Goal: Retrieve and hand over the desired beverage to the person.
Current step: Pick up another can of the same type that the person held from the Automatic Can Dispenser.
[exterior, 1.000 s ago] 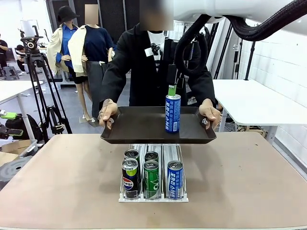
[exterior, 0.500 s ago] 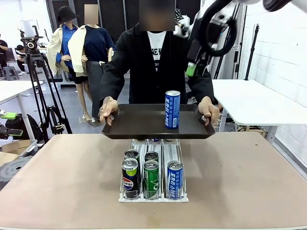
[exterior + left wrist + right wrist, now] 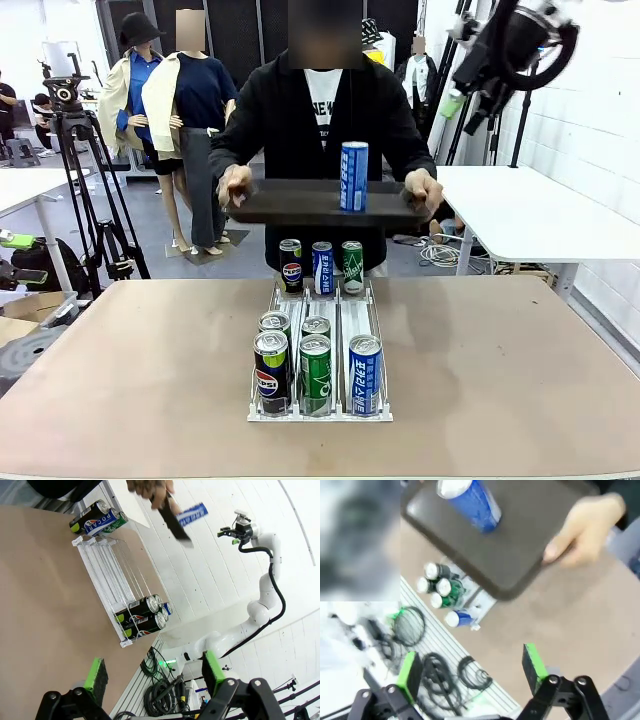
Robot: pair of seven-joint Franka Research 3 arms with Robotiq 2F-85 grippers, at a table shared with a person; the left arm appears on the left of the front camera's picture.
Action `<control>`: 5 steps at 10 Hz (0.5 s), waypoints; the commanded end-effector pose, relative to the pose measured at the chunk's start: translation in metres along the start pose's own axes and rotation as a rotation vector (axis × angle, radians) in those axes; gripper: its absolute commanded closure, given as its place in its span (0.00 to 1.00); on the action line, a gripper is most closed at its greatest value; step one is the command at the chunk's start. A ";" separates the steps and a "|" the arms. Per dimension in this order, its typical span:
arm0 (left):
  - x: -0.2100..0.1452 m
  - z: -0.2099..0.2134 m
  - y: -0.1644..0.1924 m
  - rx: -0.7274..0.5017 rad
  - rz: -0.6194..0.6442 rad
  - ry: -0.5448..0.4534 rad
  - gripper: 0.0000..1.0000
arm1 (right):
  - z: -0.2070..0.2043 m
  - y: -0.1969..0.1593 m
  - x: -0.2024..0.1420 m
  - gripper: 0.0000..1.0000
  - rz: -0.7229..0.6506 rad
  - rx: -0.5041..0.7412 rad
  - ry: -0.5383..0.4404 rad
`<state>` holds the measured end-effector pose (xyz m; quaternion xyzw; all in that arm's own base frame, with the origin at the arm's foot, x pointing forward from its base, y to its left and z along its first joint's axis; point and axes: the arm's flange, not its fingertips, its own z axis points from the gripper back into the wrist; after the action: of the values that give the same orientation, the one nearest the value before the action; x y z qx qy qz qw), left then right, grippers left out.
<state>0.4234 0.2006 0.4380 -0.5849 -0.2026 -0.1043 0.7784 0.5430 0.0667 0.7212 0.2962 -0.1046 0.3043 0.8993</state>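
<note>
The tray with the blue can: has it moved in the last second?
Yes. The tray has risen, away from the fixed can rack on the table, uncovering three cans at the rack's far end.

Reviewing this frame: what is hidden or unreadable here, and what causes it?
- Front view: brand of the second-row can behind the Pepsi can, which covers its label.
- Front view: the right gripper is small and motion-blurred; its jaw gap is unreadable there.
- Right wrist view: print on the blue can, smeared by motion.
- Left wrist view: top of the tray, seen edge-on.
</note>
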 end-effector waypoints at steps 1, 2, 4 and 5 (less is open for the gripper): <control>0.000 0.001 -0.001 0.005 -0.004 0.002 0.00 | 0.008 -0.027 -0.040 0.00 -0.041 0.090 -0.093; 0.000 0.001 -0.001 0.005 -0.004 0.002 0.00 | 0.005 -0.053 -0.059 0.00 -0.103 0.119 -0.117; 0.000 0.001 -0.001 0.005 -0.004 0.002 0.00 | 0.004 -0.092 -0.103 0.00 -0.187 0.179 -0.223; 0.000 0.001 -0.001 0.005 -0.004 0.002 0.00 | 0.003 -0.103 -0.130 0.00 -0.182 0.243 -0.277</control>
<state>0.4234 0.2007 0.4379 -0.5849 -0.2026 -0.1042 0.7785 0.5284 -0.0661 0.6430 0.4194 -0.1292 0.1874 0.8788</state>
